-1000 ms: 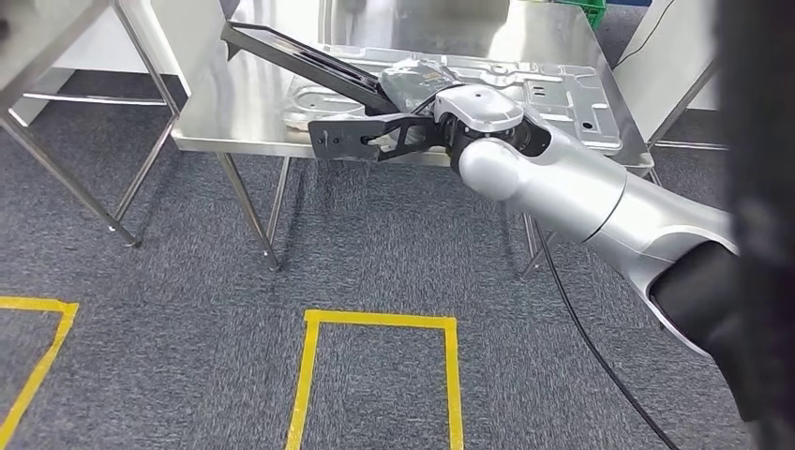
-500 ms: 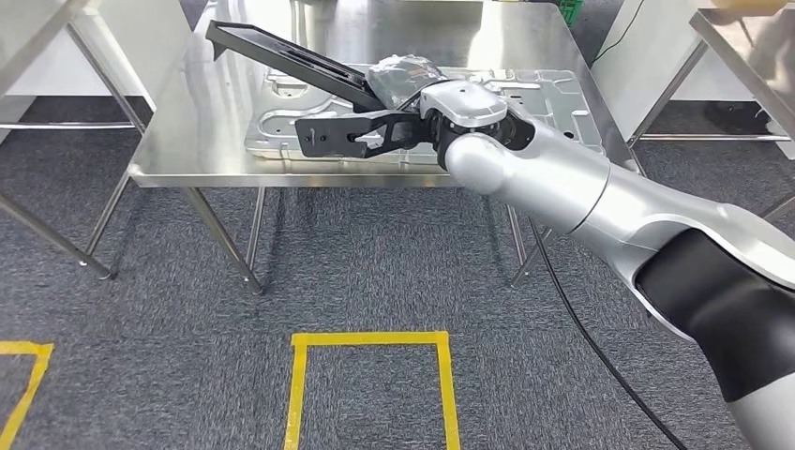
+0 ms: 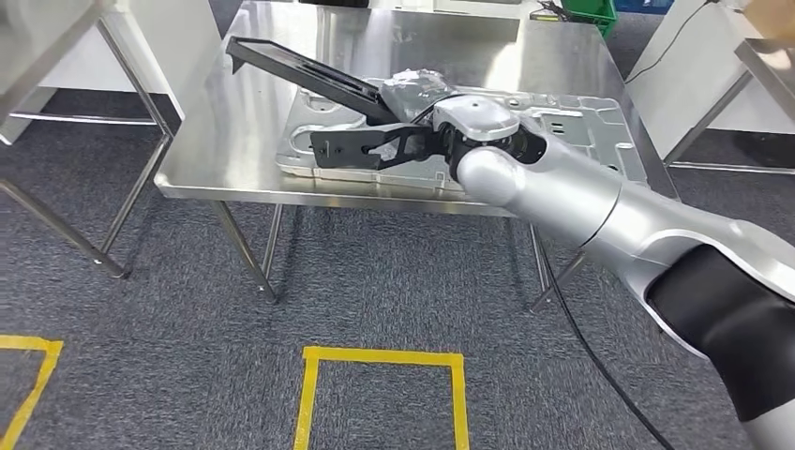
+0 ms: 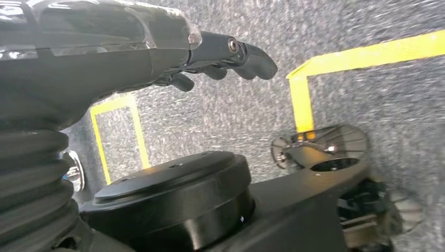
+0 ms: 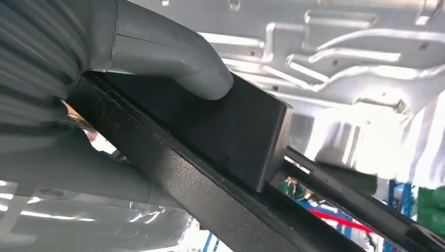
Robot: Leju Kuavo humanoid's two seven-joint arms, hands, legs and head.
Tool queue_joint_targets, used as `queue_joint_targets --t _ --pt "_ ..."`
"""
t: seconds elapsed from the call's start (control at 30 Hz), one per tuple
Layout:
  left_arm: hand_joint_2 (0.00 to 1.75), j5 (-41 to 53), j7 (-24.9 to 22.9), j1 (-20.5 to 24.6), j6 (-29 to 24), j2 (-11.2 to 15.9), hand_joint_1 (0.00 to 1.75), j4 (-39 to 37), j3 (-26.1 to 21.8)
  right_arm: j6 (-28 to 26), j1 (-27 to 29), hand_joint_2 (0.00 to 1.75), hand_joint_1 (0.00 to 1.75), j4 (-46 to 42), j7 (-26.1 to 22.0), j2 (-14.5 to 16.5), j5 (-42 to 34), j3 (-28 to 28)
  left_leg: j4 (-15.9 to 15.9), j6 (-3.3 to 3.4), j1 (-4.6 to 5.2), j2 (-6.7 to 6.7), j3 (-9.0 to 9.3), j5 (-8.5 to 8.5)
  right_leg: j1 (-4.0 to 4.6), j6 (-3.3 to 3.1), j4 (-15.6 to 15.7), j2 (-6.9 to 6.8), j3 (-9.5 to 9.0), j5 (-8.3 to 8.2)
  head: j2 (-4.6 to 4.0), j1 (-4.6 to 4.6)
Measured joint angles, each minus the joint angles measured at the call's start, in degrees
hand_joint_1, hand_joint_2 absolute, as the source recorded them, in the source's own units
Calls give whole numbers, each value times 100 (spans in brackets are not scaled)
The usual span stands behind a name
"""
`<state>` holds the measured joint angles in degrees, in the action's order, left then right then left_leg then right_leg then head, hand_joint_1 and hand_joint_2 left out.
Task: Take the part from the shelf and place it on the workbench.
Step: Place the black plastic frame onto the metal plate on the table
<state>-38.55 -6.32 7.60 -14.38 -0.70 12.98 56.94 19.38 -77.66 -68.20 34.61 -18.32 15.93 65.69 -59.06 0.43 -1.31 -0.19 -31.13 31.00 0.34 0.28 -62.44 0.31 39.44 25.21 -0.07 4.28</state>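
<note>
Right hand (image 3: 427, 122) reaches out over the stainless workbench (image 3: 216, 141), fingers closed around a black frame-shaped part (image 3: 309, 70). In the right wrist view the thick grey thumb (image 5: 178, 58) presses flat on a black block of the part (image 5: 231, 131), the part's textured bar running beneath the thumb and out past the fingers. Grip looks firm; the dark fingers on the far side are hidden by the part.

From the head view the part is tilted: one long bar slants up and away beyond the fingertips, over the workbench's far-left area; a perforated bracket on the robot's wrist extends just below the fingers, hanging above the near edge of a pressed silver metal panel (image 3: 581, 117). Cannot tell whether the part touches the panel. The panel lies flat on the workbench, directly under the hand.

Left hand (image 4: 210, 58) hangs low over grey carpet (image 4: 367, 100) with yellow floor tape (image 4: 362, 55). Its dark fingers are curled partway in and hold nothing.
</note>
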Motion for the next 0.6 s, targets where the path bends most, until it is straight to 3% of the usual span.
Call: queue_joint_targets --t 0.03,0.07,0.2,0.27,0.33,0.37,0.4,0.47,0.5,0.53,0.6 --pt "175 1 -2 2 -3 -5 0 0 0 13 -7 175 175 -2 28 -29 -27 0 16 -30 -10 -3 29 36 28 -53 215 2 -39 -173 0 0" --pt "175 0 -3 3 -3 -13 0 0 1 25 0 175 175 -3 47 -66 -52 1 21 -65 -21 -6 42 53 55 -98 322 -1 -66 -197 0 2" --pt "175 3 0 9 4 -28 0 1 2 24 -16 175 175 -7 53 -179 -77 -49 -128 -173 -17 -4 38 178 37 -182 595 -39 -312 -94 0 26" --pt "175 4 5 14 4 -20 0 1 2 4 -13 175 175 -5 52 -203 -93 -62 -688 -206 -17 1 -273 399 25 -206 643 -27 -416 -55 0 -26" --pt "175 2 7 24 4 -11 0 1 1 -5 43 175 175 4 52 -213 -127 -59 -1280 -230 -15 4 -713 574 30 -214 635 -6 -484 15 0 -75" --pt "175 0 7 32 4 -7 0 1 0 -7 78 175 175 10 53 -217 -141 -59 -1374 -236 -13 9 -858 524 32 -209 625 2 -525 60 0 -88" --pt "175 1 7 38 5 -4 0 1 0 -7 102 175 175 16 53 -222 -150 -58 -1278 -235 -11 15 -915 347 31 -202 610 7 -570 109 0 -100" --pt "175 1 6 38 5 5 0 1 0 -11 118 175 175 26 53 -231 -152 -59 -686 -207 -7 24 -831 -246 27 -174 574 16 -662 213 0 -123" --pt "175 1 4 31 5 10 0 1 0 -14 118 175 175 30 53 -238 -152 -57 -408 -186 7 26 -774 -438 25 -152 556 21 -688 255 0 -138" --pt "175 1 3 29 5 15 0 1 1 -18 121 175 175 34 54 -246 -153 -56 -209 -151 22 25 -718 -532 24 -124 531 25 -686 289 0 -159" --pt "175 1 0 32 7 20 0 1 1 -21 130 175 175 44 54 -263 -156 -55 -100 -86 54 12 -680 -478 23 -61 497 19 -658 334 0 -173"
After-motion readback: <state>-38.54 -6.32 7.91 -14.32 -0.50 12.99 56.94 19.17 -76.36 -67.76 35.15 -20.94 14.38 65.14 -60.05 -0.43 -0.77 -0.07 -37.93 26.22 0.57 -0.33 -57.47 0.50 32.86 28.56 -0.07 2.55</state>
